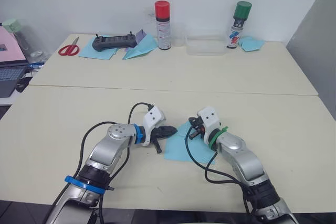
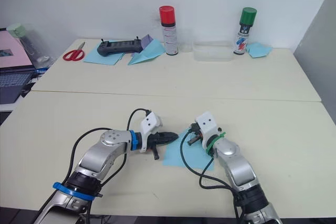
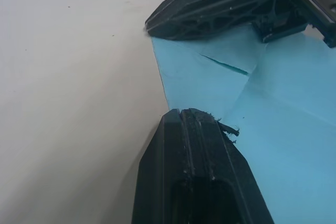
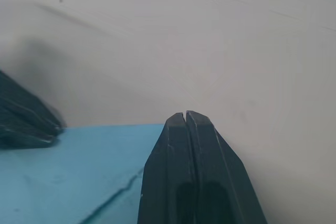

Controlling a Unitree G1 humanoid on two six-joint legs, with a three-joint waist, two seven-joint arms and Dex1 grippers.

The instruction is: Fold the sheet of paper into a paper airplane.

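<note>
The light blue sheet of paper (image 1: 180, 148) lies flat on the table near its front edge, with folded flaps and creases showing in the left wrist view (image 3: 283, 145). My left gripper (image 1: 172, 129) is shut, its tip resting at the sheet's left edge (image 3: 186, 113). My right gripper (image 1: 191, 131) is also shut, its tip (image 4: 185, 115) at the sheet's far edge, facing the left one. The right fingers (image 3: 220, 3) lie on the paper just beyond the left tip. Nothing is pinched between either pair of fingers. No finished paper airplane shows at the front of the table.
Along the back stand a red-capped spray can (image 1: 163, 24), a green-capped can (image 1: 241, 23) and a clear box (image 1: 206, 45). Red scissors (image 1: 69, 50), a black controller (image 1: 113, 41), a wider blue dart (image 1: 140, 46) and a small blue lump (image 1: 252, 43) lie there too. A laptop (image 1: 8, 72) sits far left.
</note>
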